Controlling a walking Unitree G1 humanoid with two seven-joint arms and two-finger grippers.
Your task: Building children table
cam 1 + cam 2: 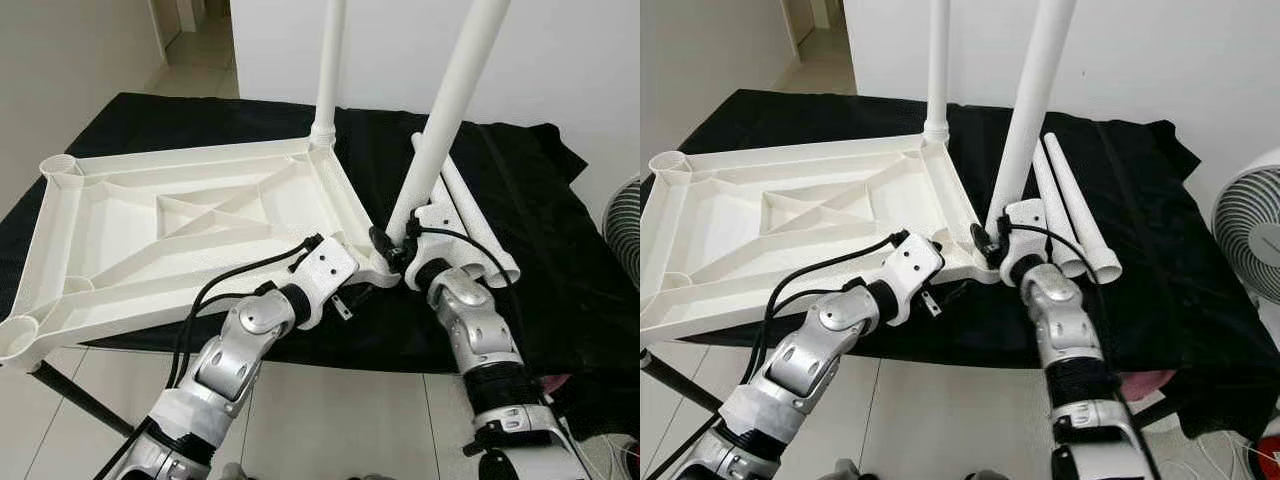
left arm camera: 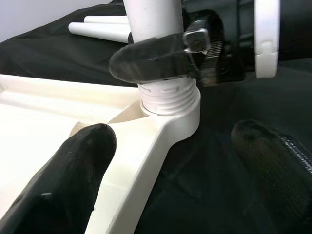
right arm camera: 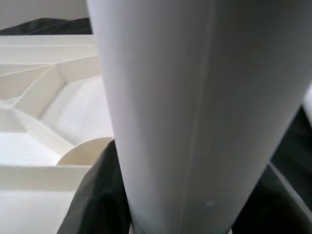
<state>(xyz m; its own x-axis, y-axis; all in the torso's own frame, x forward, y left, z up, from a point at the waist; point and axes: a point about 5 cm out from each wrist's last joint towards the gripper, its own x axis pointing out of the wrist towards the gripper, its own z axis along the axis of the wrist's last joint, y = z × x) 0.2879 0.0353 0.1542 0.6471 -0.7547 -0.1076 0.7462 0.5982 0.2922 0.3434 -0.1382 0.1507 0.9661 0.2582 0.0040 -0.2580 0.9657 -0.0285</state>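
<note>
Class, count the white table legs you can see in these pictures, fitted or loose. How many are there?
4. One stands in the tabletop's far corner socket; one is held at the near corner by the right gripper; two lie loose on the black cloth.

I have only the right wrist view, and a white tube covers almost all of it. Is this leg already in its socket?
Observer: Partly. The held leg, in the right gripper, stands in the corner socket, but its thread shows above it.
Operator: Where is the left gripper?
Observer: The left gripper is open at that same corner of the tabletop.
Operator: And the other legs?
Observer: A fitted leg stands at the far corner; two loose legs lie on the black cloth.
</note>
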